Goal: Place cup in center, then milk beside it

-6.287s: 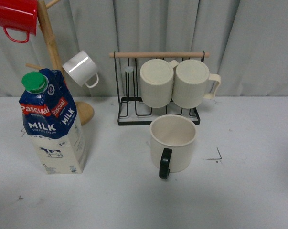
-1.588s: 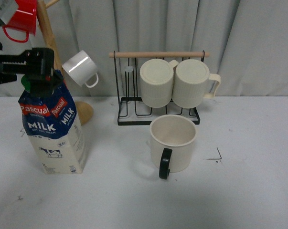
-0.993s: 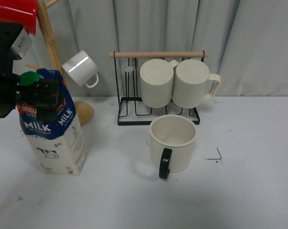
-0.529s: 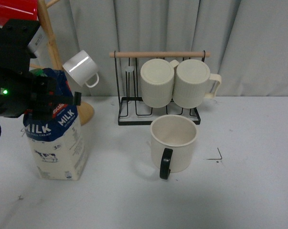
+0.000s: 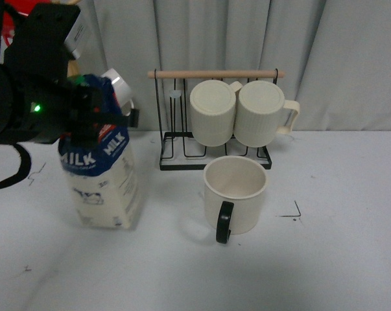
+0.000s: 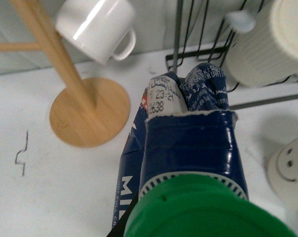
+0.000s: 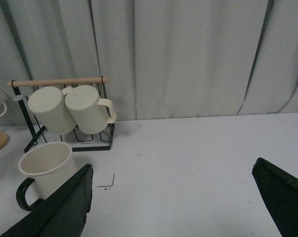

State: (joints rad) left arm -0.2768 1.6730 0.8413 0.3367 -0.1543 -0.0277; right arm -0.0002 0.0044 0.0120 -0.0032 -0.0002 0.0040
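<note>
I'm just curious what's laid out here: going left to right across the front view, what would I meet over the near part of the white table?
tall blue-and-cream gable-top milk carton → wide cream-white mug with a black loop handle → small black corner mark on the table. The black wire rack behind overlaps the mug, so I skip it.

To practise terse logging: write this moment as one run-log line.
left gripper: shut on milk, tilted, left of cup, apart | cup: upright, handle toward robot | right gripper: open, empty

Table (image 5: 338, 259) w/ cup (image 5: 235, 194), rack (image 5: 214, 74), mug tree (image 6: 89, 111)
</note>
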